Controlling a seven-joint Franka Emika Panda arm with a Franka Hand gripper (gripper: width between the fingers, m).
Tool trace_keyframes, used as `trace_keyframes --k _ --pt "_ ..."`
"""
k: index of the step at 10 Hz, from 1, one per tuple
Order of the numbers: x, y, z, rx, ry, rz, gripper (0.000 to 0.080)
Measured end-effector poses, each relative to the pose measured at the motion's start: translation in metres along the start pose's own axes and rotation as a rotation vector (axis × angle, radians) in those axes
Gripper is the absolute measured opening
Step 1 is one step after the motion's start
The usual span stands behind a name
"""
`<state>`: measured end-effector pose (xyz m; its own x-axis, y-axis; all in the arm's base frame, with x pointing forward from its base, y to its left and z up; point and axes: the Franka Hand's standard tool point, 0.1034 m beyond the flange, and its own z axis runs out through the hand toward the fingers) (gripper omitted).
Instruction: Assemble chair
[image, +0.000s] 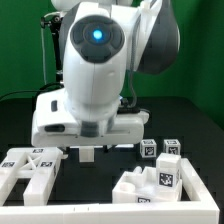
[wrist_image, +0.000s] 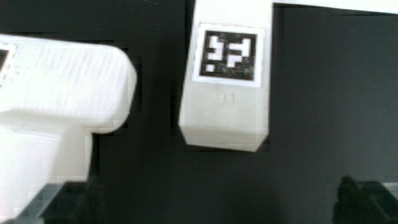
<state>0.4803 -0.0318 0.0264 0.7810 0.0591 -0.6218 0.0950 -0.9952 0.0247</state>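
Observation:
In the wrist view a long white chair post with a black-and-white tag lies on the black table. It sits beyond my gripper and roughly in line with the gap between the fingers. The dark fingertips stand far apart at the picture's edges with nothing between them, so the gripper is open. A bigger white blocky chair piece lies beside the post, a dark gap apart from it. In the exterior view the gripper hangs low over the table between the white parts.
A white slotted piece lies at the front on the exterior view's left. A larger white piece with tags lies at the front right. Two small tagged cube-ended parts stand behind it. The arm's body hides the table's middle.

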Motion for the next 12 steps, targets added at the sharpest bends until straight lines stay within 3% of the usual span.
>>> trace_keyframes --k 6,7,12 --pt "-0.009 0.001 0.022 0.025 -0.371 0.028 0.0649" --pt "-0.004 0.0 0.023 0.023 -0.361 0.023 0.0649" --pt "-0.008 -0.002 0.033 0.017 -0.383 0.066 0.0649"
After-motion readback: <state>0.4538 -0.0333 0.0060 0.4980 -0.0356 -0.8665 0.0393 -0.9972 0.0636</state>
